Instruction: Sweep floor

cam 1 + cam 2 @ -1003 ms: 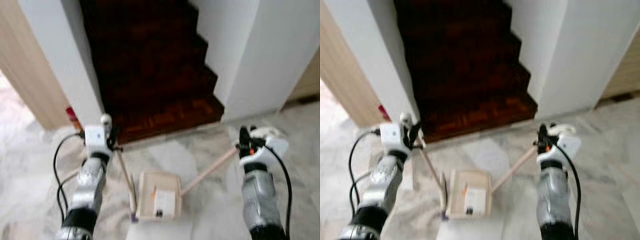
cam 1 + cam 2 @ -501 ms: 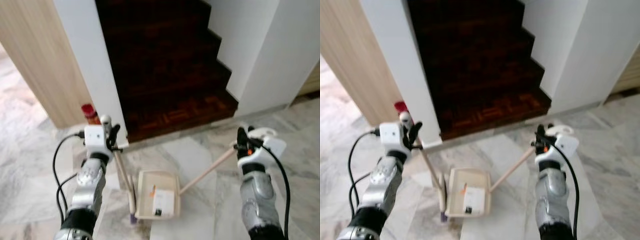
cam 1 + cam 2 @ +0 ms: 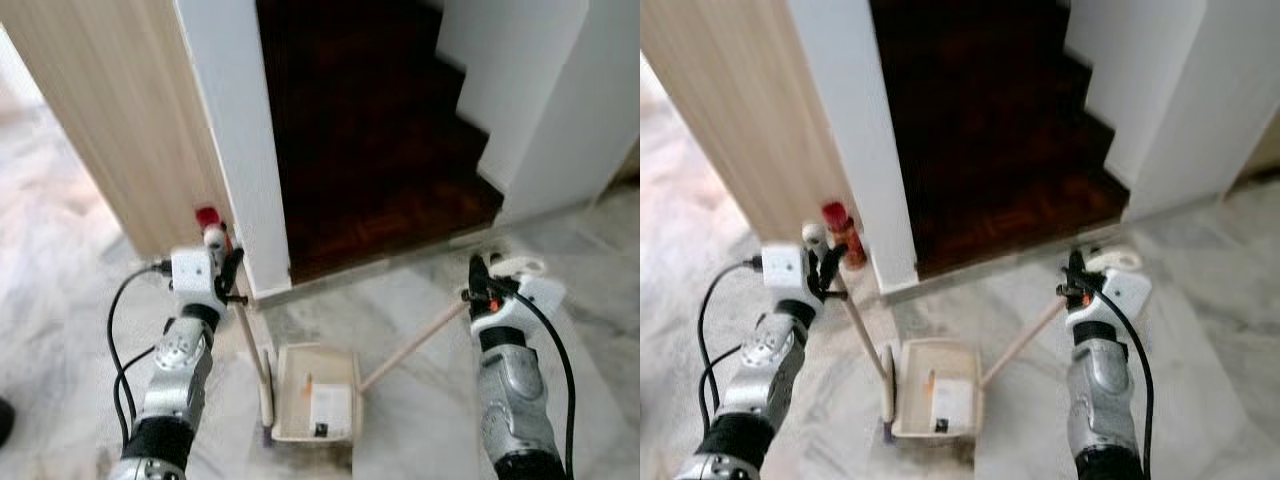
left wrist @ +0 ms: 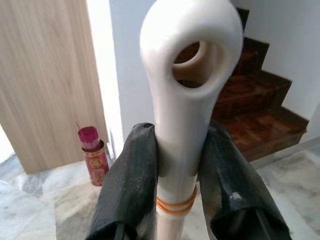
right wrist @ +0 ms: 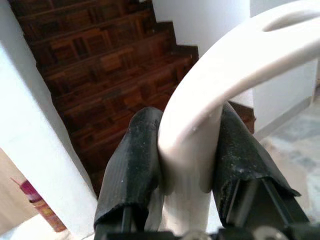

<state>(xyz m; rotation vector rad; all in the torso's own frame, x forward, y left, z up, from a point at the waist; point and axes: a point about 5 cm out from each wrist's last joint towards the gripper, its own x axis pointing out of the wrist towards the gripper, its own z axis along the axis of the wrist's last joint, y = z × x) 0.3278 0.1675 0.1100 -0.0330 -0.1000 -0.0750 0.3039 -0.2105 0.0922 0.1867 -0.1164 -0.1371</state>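
My left gripper [image 3: 228, 276] is shut on the white, ring-ended top of a broom handle [image 4: 184, 75]. The pale stick [image 3: 250, 345] slants down to the marble floor beside a cream dustpan [image 3: 315, 392]. The pan lies flat on the floor between my arms, with a small white and orange piece inside. My right gripper [image 3: 477, 287] is shut on the curved white grip [image 5: 225, 65] of the dustpan's long handle [image 3: 415, 345], which runs down to the pan's right side.
Dark wooden stairs [image 3: 380, 150] rise straight ahead between white walls [image 3: 235, 130]. A light wood panel [image 3: 110, 110] stands at left, with a red can of sticks [image 3: 208, 222] at its foot. Marble floor [image 3: 590, 300] spreads right and left. Something dark [image 3: 3, 420] shows at the left edge.
The whole view has shifted: stairs and walls have slid right and the wood panel and red can have come further into view. Both grippers keep their hold; broom and dustpan stay between the arms.
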